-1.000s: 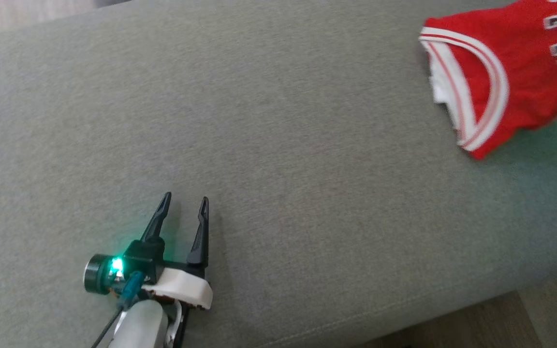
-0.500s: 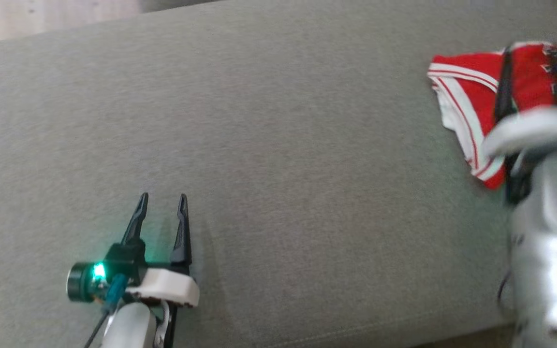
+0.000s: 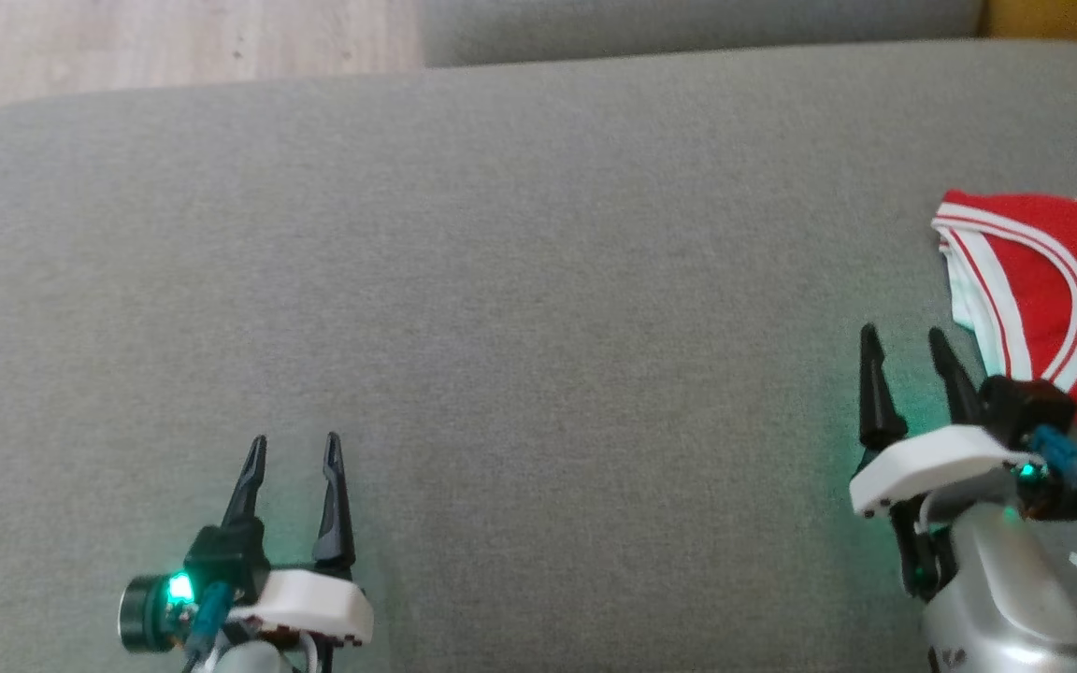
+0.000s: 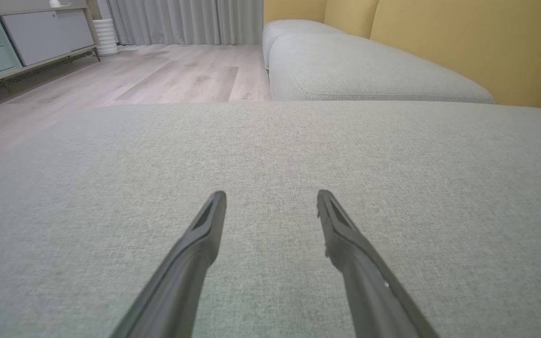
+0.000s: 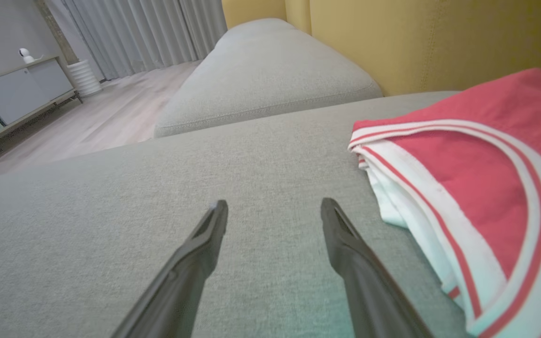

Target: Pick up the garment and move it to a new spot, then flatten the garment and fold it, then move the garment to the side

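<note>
A folded red jersey with white trim (image 3: 1057, 290) lies on the grey sofa cushion (image 3: 538, 308) at the right edge of the head view; its right part is cut off. In the right wrist view the jersey (image 5: 477, 188) lies just right of my fingers. My right gripper (image 3: 903, 338) is open with nothing between its fingers, just left of the jersey and apart from it. At the lower left my left gripper (image 3: 295, 449) is open over bare cushion, far from the garment, and the left gripper (image 4: 270, 199) holds nothing.
A second grey cushion (image 4: 369, 70) adjoins at the back, with a yellow backrest (image 5: 430, 37) behind. Wooden floor (image 3: 174, 47) lies beyond the cushion's far left edge. A low cabinet (image 4: 26, 37) and curtains stand across the room.
The head camera has swung, shifting the whole picture. My right gripper has come off the jersey and now stands open to its left; the left arm has moved too, its gripper still open.
</note>
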